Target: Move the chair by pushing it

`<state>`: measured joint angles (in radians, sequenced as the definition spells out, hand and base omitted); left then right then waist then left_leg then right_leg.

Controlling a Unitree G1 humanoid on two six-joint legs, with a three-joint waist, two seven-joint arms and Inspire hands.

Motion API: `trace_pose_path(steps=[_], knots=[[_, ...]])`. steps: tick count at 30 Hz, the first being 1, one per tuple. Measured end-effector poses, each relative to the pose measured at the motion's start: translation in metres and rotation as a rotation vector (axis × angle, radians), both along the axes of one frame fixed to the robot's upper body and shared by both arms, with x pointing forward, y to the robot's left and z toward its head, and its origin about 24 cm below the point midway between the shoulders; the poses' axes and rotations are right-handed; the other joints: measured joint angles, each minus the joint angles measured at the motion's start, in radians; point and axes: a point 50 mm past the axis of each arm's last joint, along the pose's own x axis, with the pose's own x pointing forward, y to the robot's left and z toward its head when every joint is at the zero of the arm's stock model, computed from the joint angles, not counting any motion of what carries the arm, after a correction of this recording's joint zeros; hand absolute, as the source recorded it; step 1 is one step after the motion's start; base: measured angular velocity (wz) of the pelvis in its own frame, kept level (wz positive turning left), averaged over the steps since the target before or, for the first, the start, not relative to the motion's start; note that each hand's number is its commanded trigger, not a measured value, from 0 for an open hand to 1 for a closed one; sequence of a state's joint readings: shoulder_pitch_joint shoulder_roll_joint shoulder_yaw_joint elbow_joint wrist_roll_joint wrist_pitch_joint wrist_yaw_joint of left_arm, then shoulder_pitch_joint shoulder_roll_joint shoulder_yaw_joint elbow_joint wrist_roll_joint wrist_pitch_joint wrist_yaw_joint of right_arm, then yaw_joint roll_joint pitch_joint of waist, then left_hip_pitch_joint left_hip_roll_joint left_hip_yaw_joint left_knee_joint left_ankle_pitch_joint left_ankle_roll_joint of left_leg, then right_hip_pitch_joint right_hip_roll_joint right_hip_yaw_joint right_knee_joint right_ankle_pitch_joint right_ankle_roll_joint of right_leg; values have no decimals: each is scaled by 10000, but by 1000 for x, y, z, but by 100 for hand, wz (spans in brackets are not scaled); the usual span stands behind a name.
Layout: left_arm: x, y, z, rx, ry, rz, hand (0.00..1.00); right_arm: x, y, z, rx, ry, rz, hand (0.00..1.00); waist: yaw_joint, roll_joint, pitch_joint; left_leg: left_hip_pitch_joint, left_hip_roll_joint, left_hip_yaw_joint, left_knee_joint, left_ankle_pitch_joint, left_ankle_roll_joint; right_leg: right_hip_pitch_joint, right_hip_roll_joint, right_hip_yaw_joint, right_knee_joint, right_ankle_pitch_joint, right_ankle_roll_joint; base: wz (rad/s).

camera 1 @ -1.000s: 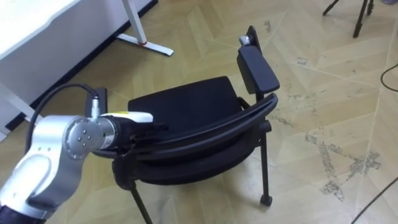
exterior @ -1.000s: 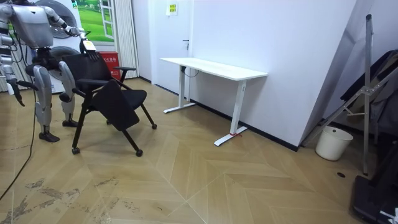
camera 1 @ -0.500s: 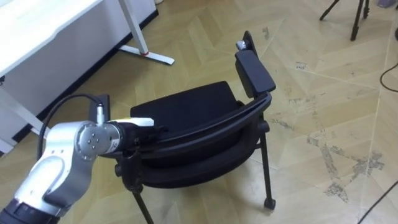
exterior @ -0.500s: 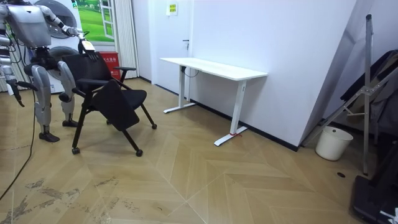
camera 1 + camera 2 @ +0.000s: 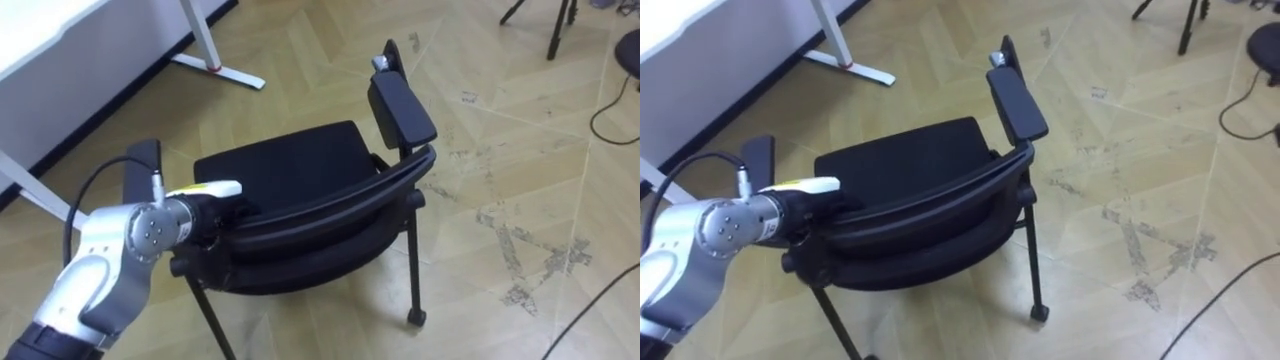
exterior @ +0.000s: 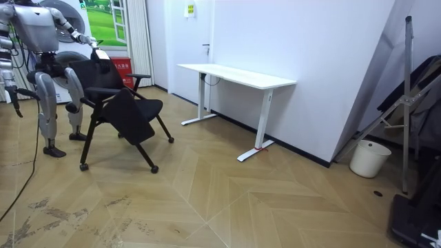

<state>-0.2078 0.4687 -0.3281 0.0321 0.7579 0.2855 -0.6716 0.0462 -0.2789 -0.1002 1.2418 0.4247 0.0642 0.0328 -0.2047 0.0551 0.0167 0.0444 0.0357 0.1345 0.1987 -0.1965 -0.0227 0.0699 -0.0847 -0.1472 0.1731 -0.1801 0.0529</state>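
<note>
A black chair (image 5: 290,175) with armrests stands on the wooden floor just in front of me, its curved backrest (image 5: 340,205) towards me. My left hand (image 5: 212,212) lies at the left end of the backrest's top edge, dark against the dark chair, with its fingers hidden there. In the room view I stand upright behind the chair (image 6: 120,103) at the room view's left, with the left hand (image 6: 97,49) reaching out to the backrest. My right hand (image 6: 14,103) hangs at my side.
A white desk (image 6: 238,74) stands against the wall beyond the chair, its foot (image 5: 215,70) on the floor to the chair's front left. Tripod legs (image 5: 555,25) stand at the far right. A white bin (image 6: 364,158) and leaning frames (image 6: 406,89) are further along the wall.
The eye view has shifted a little, so my head moved. In the room view the chair stands where it was, and my left hand stays at the backrest.
</note>
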Motion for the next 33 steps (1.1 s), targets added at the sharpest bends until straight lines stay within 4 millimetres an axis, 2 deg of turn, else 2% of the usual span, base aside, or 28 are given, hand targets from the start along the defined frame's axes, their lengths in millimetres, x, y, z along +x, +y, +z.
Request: trace_pose_path(steps=[3,7,10,15,20,23,28,32,33], knots=[[2,0,-4,199,-378,99,100,3,0,0,-13,-105,-162,0,-70,-39,-33,6,0,23,5,19,32,-4,6,48,-15,0,1,-1],[3,-1,-7,238,-825,279,100,-3,0,0,-139,65,-506,0,-56,-176,-112,4,4,39,16,21,34,-16,10,75,-21,0,1,-1],[4,0,-7,252,-1074,351,100,-5,-1,0,-224,128,-533,0,-57,-230,-104,1,9,39,17,21,34,-15,15,75,-16,1,-1,0],[4,1,-7,378,-1401,366,100,-5,-1,0,-331,197,-490,0,-33,-195,-123,-5,18,36,1,20,33,-1,29,68,-25,5,-7,0],[4,2,-6,561,-1591,364,100,-2,-2,1,-632,387,295,0,-48,-255,-86,-17,19,1,-7,20,33,5,30,46,-29,4,-5,0],[5,1,-4,596,-1674,335,100,9,-4,4,-1168,300,1503,0,-40,-337,-41,-30,17,-1,0,20,32,7,29,52,-23,3,-5,0],[5,1,2,813,-1956,142,100,31,-11,15,-2313,121,3710,0,72,-435,-62,-127,18,14,55,20,32,-20,29,48,-15,5,-7,0],[6,-1,5,841,-2102,-40,100,41,-26,27,-3745,741,5977,0,202,-612,-121,-119,18,11,57,20,32,-20,27,59,32,7,-11,0],[6,0,6,880,-2144,-42,100,48,-31,33,-4229,719,6574,0,213,-657,-105,-122,21,16,61,20,32,-46,27,68,65,7,-11,0]])
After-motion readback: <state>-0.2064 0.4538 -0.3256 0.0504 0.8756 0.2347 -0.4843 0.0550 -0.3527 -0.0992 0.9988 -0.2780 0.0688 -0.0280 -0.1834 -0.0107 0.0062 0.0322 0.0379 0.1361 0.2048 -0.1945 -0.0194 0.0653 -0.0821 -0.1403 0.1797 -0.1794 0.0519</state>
